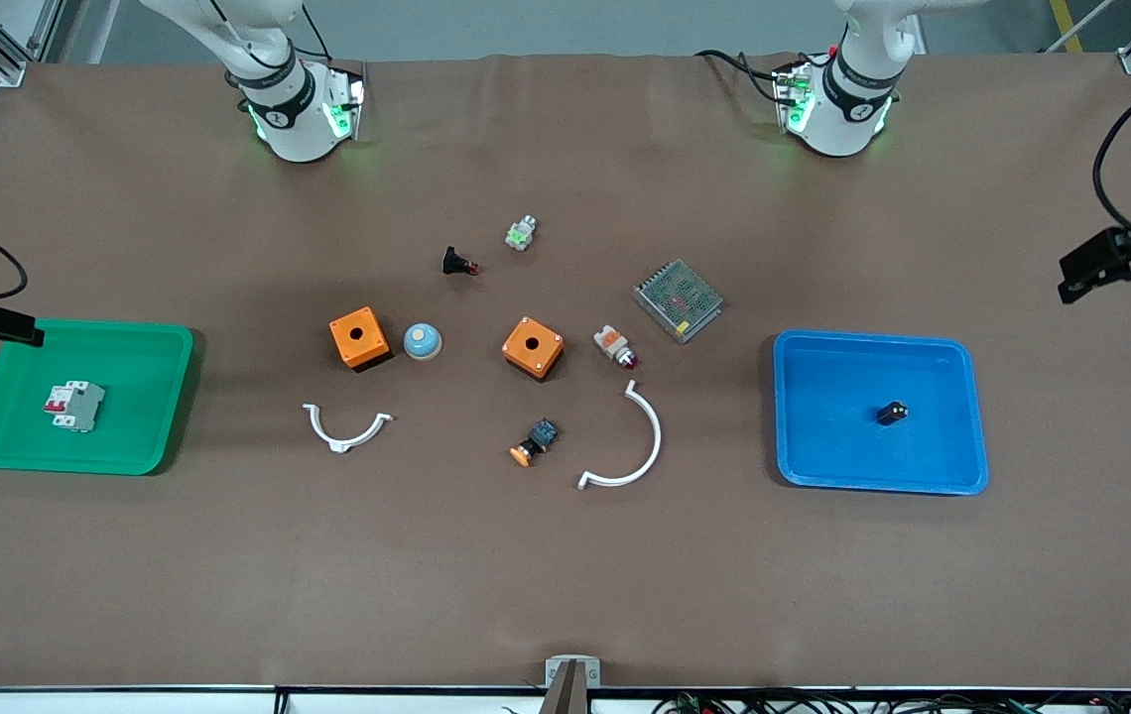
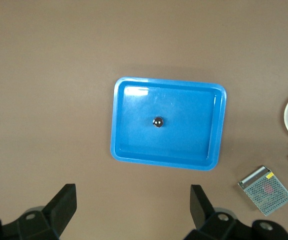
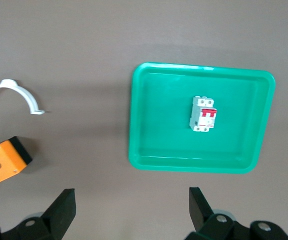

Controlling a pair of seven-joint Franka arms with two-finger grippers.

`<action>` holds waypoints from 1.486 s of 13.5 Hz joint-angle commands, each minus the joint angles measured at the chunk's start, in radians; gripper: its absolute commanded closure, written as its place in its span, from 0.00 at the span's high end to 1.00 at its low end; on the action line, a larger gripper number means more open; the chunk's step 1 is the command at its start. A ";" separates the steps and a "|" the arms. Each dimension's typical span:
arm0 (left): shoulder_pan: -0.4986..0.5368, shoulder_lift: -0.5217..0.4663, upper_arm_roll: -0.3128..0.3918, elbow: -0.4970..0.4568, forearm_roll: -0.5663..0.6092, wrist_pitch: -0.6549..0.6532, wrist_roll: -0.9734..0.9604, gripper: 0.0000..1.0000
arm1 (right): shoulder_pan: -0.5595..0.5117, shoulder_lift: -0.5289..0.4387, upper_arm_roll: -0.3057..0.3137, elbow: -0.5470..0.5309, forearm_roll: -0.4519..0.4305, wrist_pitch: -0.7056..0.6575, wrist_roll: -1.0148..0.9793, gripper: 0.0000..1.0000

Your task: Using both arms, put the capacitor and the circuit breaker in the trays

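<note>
Both grippers up high, nothing held. Left gripper (image 2: pixel 131 210) has its fingers spread wide and hangs over the blue tray (image 2: pixel 133 152), at the table edge on the left arm's end. Capacitor (image 2: pixel 158 121) sits in that tray, about mid-floor, apart from every wall. Right gripper (image 3: pixel 131 210) is spread wide too, over the green tray (image 3: pixel 144 160) at the table edge on the right arm's end. Circuit breaker (image 3: pixel 203 114) lies flat inside, red levers up, roughly central. Mid-table clutter: two orange boxes (image 1: pixel 359 337), a blue dome (image 1: pixel 422 341) between them, white lamp with red tip (image 1: pixel 615 346), mesh power supply (image 1: pixel 678 299), orange-capped button (image 1: pixel 534 442), two white curved clips (image 1: pixel 347 428).
</note>
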 commanded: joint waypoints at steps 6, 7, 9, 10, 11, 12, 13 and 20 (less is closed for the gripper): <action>-0.101 -0.106 0.060 -0.093 -0.036 -0.064 -0.006 1.00 | 0.098 -0.120 -0.005 -0.078 0.093 -0.008 0.117 1.00; -0.115 -0.125 0.075 -0.107 -0.043 -0.064 -0.008 1.00 | 0.098 -0.129 -0.005 -0.078 0.096 -0.006 0.117 1.00; -0.137 -0.163 0.109 -0.153 -0.062 -0.064 -0.009 1.00 | 0.100 -0.154 -0.005 -0.081 0.133 -0.013 0.129 0.99; -0.132 -0.171 0.112 -0.164 -0.084 -0.064 -0.011 1.00 | 0.109 -0.161 -0.003 -0.084 0.136 -0.014 0.160 0.99; -0.127 -0.165 0.110 -0.163 -0.084 -0.064 -0.012 1.00 | 0.126 -0.169 -0.005 -0.087 0.135 -0.016 0.188 0.99; -0.126 -0.168 0.106 -0.164 -0.084 -0.064 -0.016 1.00 | 0.127 -0.169 -0.005 -0.087 0.135 -0.014 0.191 0.99; -0.126 -0.169 0.104 -0.164 -0.086 -0.064 -0.019 1.00 | 0.126 -0.169 -0.006 -0.084 0.135 -0.011 0.191 0.99; -0.137 -0.136 0.052 -0.169 -0.066 -0.021 -0.055 1.00 | 0.120 -0.140 -0.008 0.040 0.119 -0.011 0.180 1.00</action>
